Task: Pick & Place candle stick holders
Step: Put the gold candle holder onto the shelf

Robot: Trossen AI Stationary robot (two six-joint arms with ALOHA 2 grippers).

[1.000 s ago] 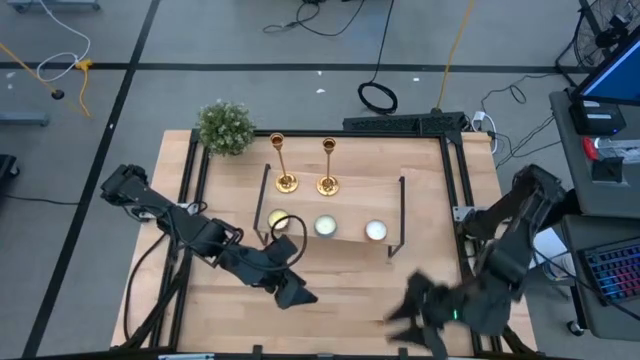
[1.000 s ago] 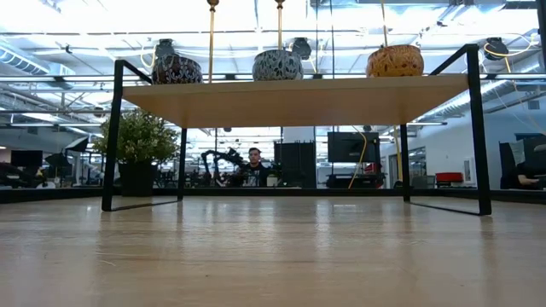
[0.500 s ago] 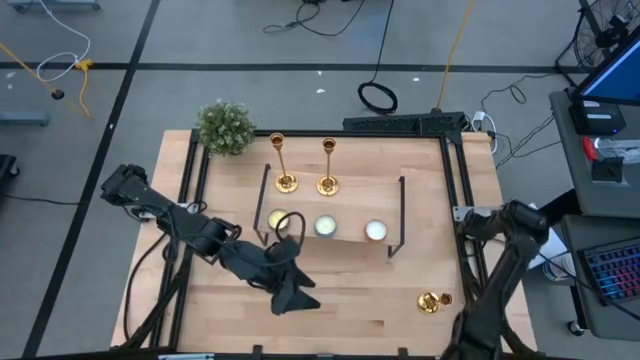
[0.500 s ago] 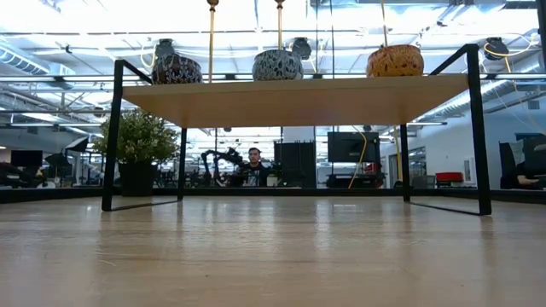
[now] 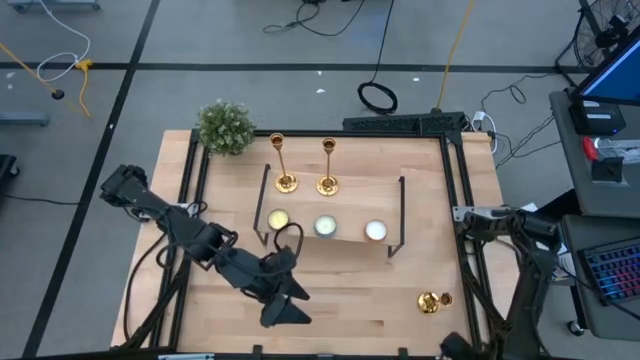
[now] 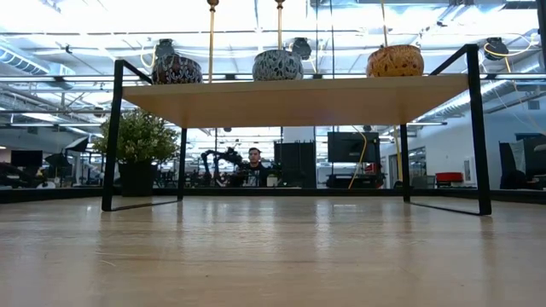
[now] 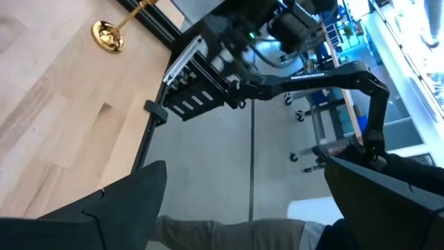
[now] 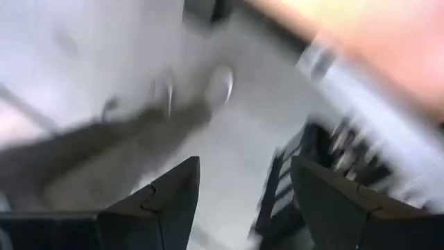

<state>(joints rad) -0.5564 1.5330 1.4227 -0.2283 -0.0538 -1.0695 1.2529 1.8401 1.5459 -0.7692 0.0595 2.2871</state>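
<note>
Two gold candlesticks (image 5: 285,165) (image 5: 327,164) stand upright on their bases on the wooden shelf (image 5: 340,215). Their stems also show in the low view (image 6: 212,34) (image 6: 279,26). A third gold candlestick (image 5: 432,301) stands upright on its base near the table's near right corner; it also shows in the left wrist view (image 7: 111,33). My left gripper (image 5: 283,308) is open and empty over the table's near middle, in front of the shelf. My right gripper (image 8: 243,201) is open and empty, beyond the table's near right edge.
Three tealights (image 5: 325,227) sit on the shelf in patterned holders (image 6: 277,64). A potted plant (image 5: 225,127) stands at the far left corner. A black frame rail (image 5: 463,250) runs along the table's right edge. Bare wood lies between the shelf and the near edge.
My right arm has drawn back from over the table's near right part toward the right edge and off the table, uncovering the gold candlestick standing there. My left gripper has shifted a little toward the near edge and turned.
</note>
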